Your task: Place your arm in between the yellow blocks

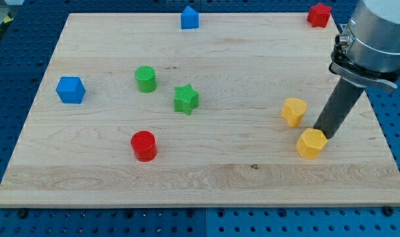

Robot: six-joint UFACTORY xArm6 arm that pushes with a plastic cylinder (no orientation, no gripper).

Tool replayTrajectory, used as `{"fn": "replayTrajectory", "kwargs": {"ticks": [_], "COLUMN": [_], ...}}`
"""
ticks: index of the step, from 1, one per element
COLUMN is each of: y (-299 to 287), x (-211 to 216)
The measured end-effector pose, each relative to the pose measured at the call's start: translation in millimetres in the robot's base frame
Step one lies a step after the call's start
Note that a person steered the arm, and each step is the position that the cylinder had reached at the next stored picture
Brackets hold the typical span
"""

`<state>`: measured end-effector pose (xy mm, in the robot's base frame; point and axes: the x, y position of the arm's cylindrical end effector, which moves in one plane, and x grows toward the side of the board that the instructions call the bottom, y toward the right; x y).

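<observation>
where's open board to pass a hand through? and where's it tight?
Open: the strip along the view's bottom, below the red cylinder, and the middle stretch between the green star and the upper yellow block. Tight: the view's right, where my tip sits at the lower yellow block.

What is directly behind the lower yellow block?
The dark rod descends behind the yellow hexagonal block. My tip sits at its upper edge; the very end is hidden.

my tip (320,131) hidden behind yellow hexagonal block (312,143), arm housing (379,33) cut off by view's top and right edges
</observation>
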<state>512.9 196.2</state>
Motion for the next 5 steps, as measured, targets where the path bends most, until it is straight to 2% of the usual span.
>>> {"fn": "replayTrajectory", "kwargs": {"ticks": [5], "y": [-29], "x": [0]}}
